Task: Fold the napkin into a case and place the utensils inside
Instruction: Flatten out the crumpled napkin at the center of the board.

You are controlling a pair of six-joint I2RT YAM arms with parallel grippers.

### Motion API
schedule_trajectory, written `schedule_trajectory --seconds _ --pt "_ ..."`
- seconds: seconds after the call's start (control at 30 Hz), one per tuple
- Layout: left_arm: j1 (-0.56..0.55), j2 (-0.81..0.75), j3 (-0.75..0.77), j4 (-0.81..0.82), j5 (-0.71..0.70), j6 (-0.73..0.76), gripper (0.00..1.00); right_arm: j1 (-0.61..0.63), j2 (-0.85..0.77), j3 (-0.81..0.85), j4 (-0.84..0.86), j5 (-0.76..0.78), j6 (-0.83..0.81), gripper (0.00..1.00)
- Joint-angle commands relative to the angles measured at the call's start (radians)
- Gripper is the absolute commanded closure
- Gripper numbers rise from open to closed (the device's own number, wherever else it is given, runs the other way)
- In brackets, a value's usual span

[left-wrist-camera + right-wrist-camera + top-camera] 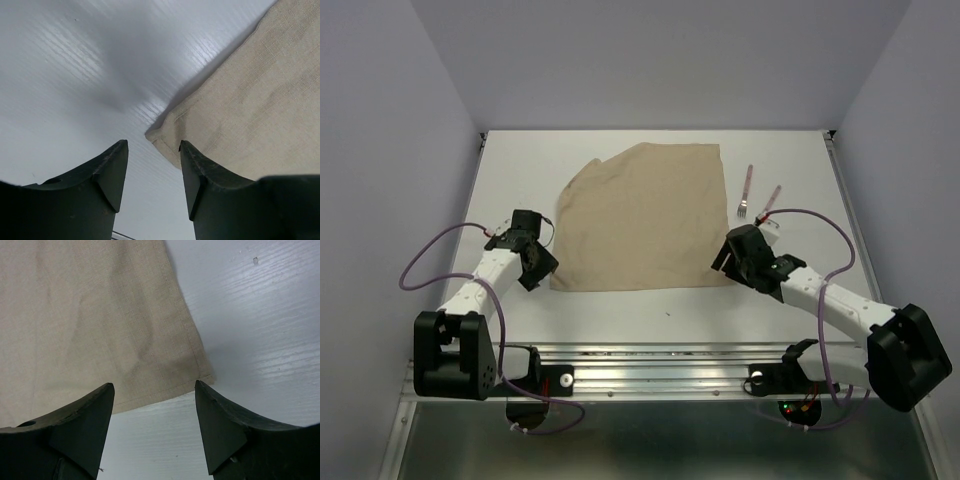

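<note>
A white table (pixel 620 320) fills the middle. Pale walls (pixel 660 60) stand at nine, twelve and three o'clock, and a metal rail (pixel 660 365) runs at six o'clock.

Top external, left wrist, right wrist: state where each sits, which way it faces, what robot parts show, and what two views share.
Top external: fixed above and behind the bases, looking down at the table, flat napkin, fork and knife; both arms show.
Left wrist: on the left arm, looking down past its open fingers at the napkin's near-left corner.
Right wrist: on the right arm, looking down past its open fingers at the near-right corner.
Shared: both wrist views show napkin and table.
</note>
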Motion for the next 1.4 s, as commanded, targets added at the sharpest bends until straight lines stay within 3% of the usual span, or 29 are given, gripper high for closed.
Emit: schedule_trajectory --seconds 0.0,0.23,0.6,0.8,0.9,0.97,1.37 --pt "-0.011 -0.025 -0.025 -0.017 -0.026 -0.062 0.46 0.009 0.018 0.049 -0.013 0.002 0.014 0.3" --pt "-0.08 0.055 -0.035 0.058 0.017 -0.059 0.37 0.009 0.041 0.061 -0.002 -0.001 -0.004 0.3" --pt "-0.114 0.141 -0.029 0.064 -0.048 -0.101 0.45 0.009 0.05 0.06 0.001 -0.004 -0.007 0.3" --pt "-0.117 0.167 -0.043 0.086 -0.057 -0.104 0.65 0.009 0.057 0.058 0.001 0.004 -0.007 0.3" --pt "-0.12 0.169 -0.042 0.09 -0.054 -0.099 0.9 -0.006 0.067 0.039 0.001 -0.002 0.009 0.3" --pt "-0.122 0.166 -0.042 0.1 -0.051 -0.093 0.98 -0.035 0.083 0.0 0.026 -0.057 0.026 0.31" --pt "-0.128 0.136 -0.014 0.11 -0.025 -0.065 1.0 -0.058 0.134 -0.078 0.088 -0.136 0.086 0.39"
